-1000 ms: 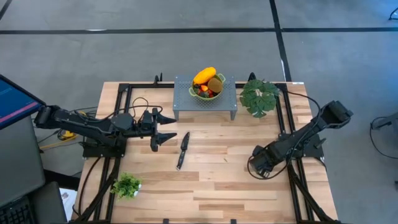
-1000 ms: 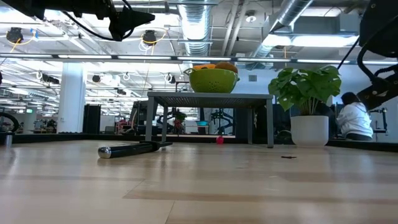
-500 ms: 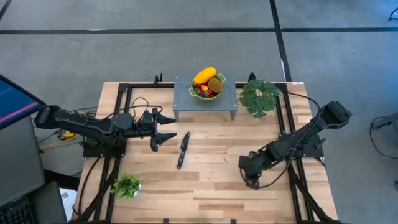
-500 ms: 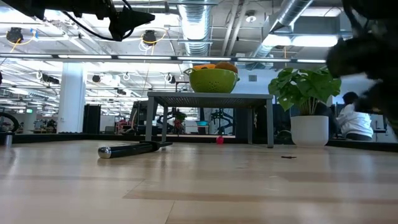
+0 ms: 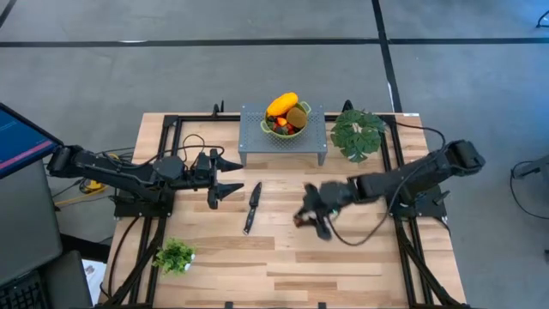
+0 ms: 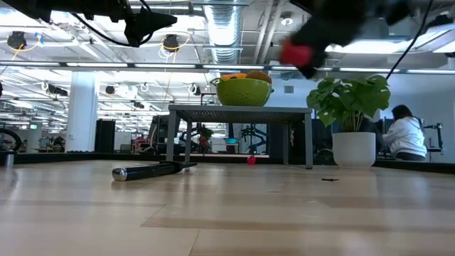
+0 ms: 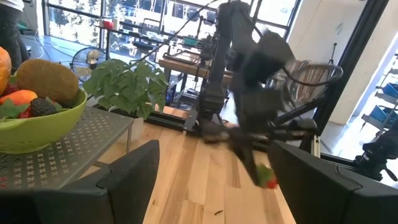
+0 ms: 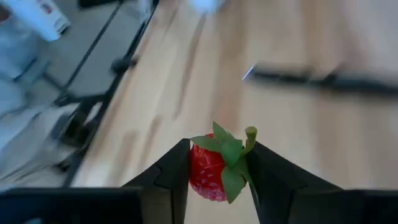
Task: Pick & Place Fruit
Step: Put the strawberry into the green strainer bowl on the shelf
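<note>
The right gripper [image 8: 214, 171] is clamped on a strawberry [image 8: 214, 167], 1 finger on each flank and the green leaf cap sticking out past the tips, so the fruit rides clear of the worktop [image 5: 283, 257]. In the high view this gripper [image 5: 313, 215] hangs over the middle of the worktop, in front of the grey perforated stand [image 5: 283, 142] at the back edge. On that stand sits the green bowl [image 5: 285, 129], holding the kiwi [image 5: 297, 117], the long yellow-orange fruit [image 5: 281, 104] and smaller pieces, which looks like the likely drop point. A black-handled knife [image 5: 251, 206] lies just beside the path, toward the left edge. The left gripper [image 5: 221, 178] waits near the left edge with its 2 fingers spread and empty. 1 small red piece [image 6: 251, 160] rests on the worktop under the stand.
</note>
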You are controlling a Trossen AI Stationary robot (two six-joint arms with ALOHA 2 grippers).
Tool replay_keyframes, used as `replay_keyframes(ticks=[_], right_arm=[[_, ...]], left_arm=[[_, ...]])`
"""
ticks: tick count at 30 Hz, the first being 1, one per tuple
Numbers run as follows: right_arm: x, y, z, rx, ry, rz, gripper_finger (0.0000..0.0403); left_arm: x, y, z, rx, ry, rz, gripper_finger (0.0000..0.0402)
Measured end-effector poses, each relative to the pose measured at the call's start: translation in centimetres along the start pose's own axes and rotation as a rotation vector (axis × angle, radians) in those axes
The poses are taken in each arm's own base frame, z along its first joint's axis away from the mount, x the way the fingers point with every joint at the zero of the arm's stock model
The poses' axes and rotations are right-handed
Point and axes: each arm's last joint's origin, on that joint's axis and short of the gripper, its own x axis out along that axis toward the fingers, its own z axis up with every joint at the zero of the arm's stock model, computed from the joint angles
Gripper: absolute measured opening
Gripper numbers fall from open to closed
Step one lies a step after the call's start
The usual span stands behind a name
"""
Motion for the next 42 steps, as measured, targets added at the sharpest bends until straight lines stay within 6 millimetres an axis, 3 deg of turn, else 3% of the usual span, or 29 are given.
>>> replay_keyframes(ticks=[9,14,24,34,42], right_arm=[[-4.1,-7.2,8.0,-0.074,-0.127,-0.240,0.0134],[-6.8,-10.7,10.5,-0.093,-0.225,-0.362,0.0128],[-10.6,-16.6,11.2,-0.038,-0.354,-0.557,0.0131],[-8.4,-21.2,10.0,-0.032,-0.341,-0.624,0.0136],[-8.1,-21.9,9.7,-0.022,-0.330,-0.634,0.0155]], left_arm=[[0.0,0.0,0.0,0.000,-0.001,0.001,0.0298],[0.0,0.1,0.1,0.000,-0.008,0.014,0.0298],[0.2,1.3,0.5,0.013,-0.051,0.155,0.0298],[0.2,2.2,0.8,0.055,-0.076,0.215,0.0298],[0.2,2.2,1.1,0.090,-0.095,0.218,0.0298]])
